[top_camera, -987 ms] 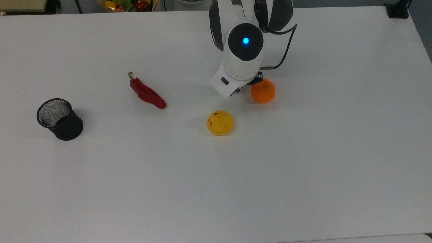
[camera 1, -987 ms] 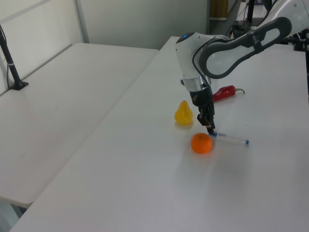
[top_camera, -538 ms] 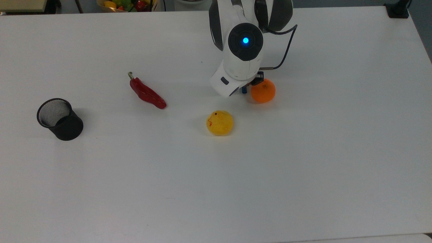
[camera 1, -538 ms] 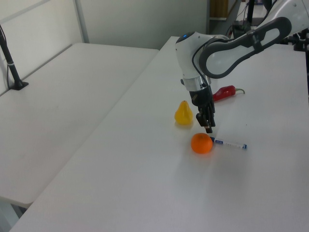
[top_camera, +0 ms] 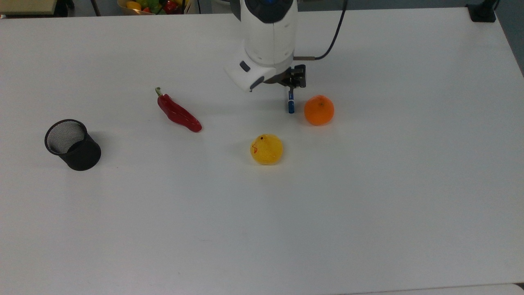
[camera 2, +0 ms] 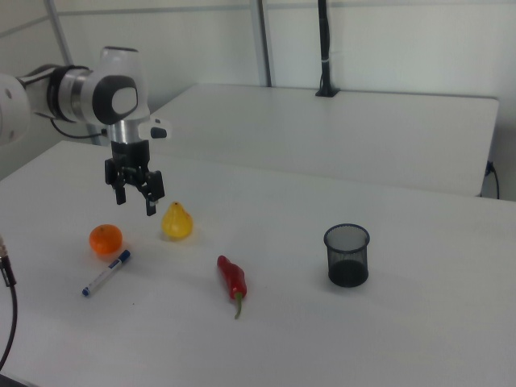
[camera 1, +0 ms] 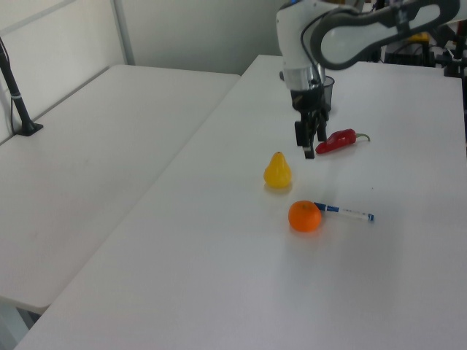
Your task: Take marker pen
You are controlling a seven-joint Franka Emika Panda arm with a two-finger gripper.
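Gripper (camera 2: 135, 196) hangs empty, fingers spread; marker pen (camera 2: 106, 272) lies beside the orange (camera 2: 106, 239), light, stiff, slick — grab mid-barrel.

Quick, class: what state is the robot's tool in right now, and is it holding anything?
Tool: open, holding nothing, raised above the table; the marker pen lies on the table beside the orange.

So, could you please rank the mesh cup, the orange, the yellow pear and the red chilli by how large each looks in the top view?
1. Mesh cup, clearly the largest.
2. Red chilli, longest after the cup, though slim.
3. Yellow pear and orange: they look almost alike, so I would not rank one above the other.
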